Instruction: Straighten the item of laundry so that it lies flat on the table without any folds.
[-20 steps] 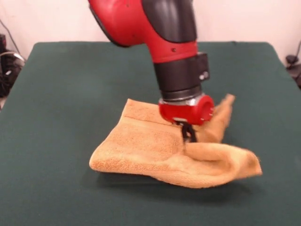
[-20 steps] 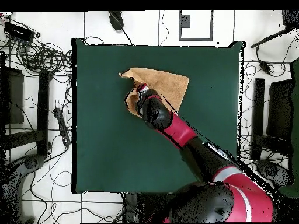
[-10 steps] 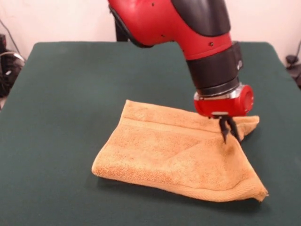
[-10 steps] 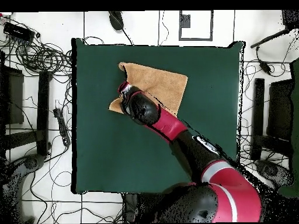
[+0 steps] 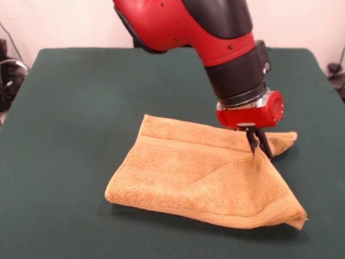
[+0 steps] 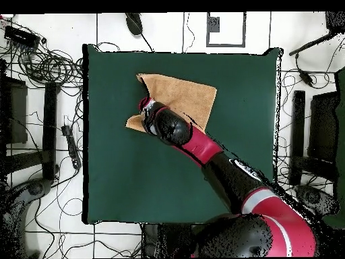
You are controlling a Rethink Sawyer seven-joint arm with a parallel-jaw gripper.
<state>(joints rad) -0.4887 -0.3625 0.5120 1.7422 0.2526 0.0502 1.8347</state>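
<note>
Towel [image 5: 199, 178] sits on the green table [image 5: 81, 108], toward the camera side in the front view and a bit right of centre, and it's definitely not flat. The gripper [image 5: 259, 150] has its two thin black fingers pinched close together on a bit of cloth near the towel's right side, and the fabric rises up to that point like a little tent, sloping down to a pointed corner at the near right. Another corner pokes out flat on the table just behind the fingers. The left part lies mostly flat, with a paler woven band running along near the far edge and a diagonal crease across the middle. The near edge looks thick and rolled, so it's probably doubled there. From overhead, the arm [image 6: 202, 145] crosses the table diagonally from the bottom right and its wrist covers the towel's lower left part, so the grip itself is hidden in that view. Off the table on the white floor there are tangles of black cables [image 6: 50, 64] at the upper left and dark stands [image 6: 300, 128] on the right.
</note>
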